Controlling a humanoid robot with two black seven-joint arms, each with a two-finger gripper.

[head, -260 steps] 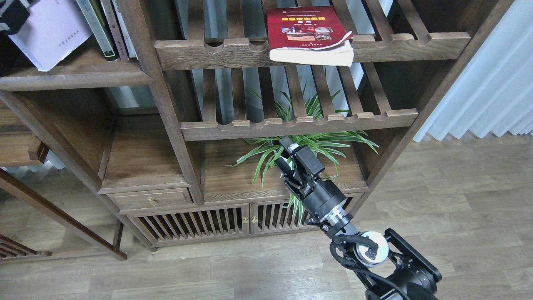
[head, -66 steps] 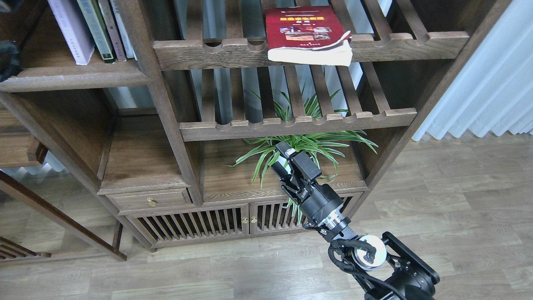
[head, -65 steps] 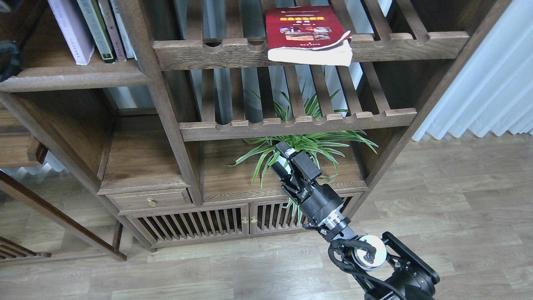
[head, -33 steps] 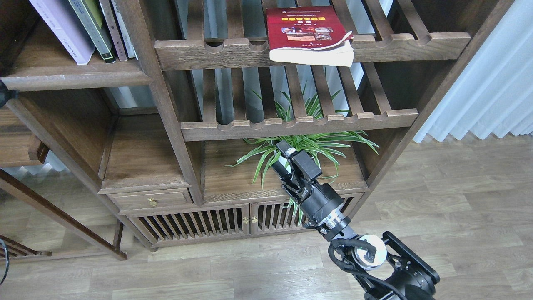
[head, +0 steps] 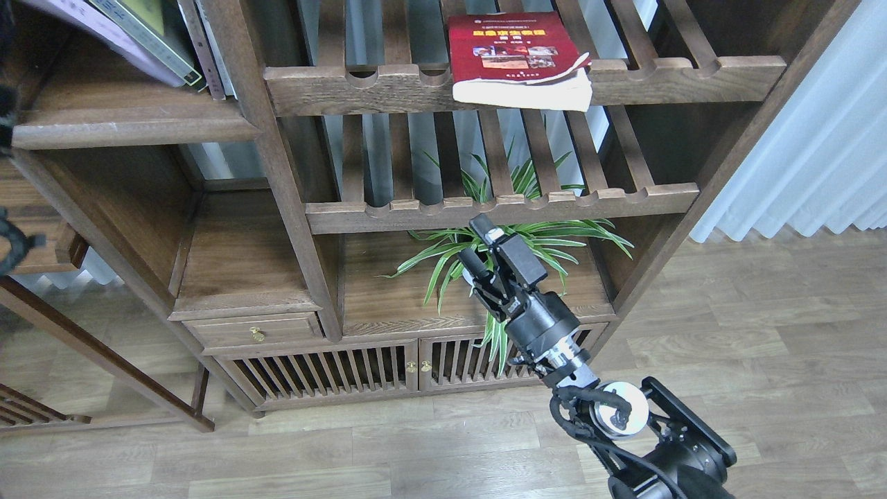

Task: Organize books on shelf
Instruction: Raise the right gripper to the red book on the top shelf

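Two of the three books are on the shelf [head: 132,128] at upper left: the lavender book [head: 83,24] and the green book [head: 142,31] are tipping over to the left, beside a couple of other thin volumes against the post. The red book [head: 516,59] is the one left to fetch; it lies flat, cover up, on the upper slatted rack [head: 658,73], its page edge overhanging the notched front rail, well apart from the others. So by my reckoning the job is less than two thirds done, and the remaining steps are to set those two upright, then fetch the red book and stand it with the rest. The right gripper [head: 485,246] hovers low in front of the plant [head: 533,235], under the lower rack, its two fingers parted and holding nothing. The left gripper is out of frame; only dark scraps show at the left edge, too little to name. The tops of the shelved books are cut off by the frame, so how far they lean is hard to tell.
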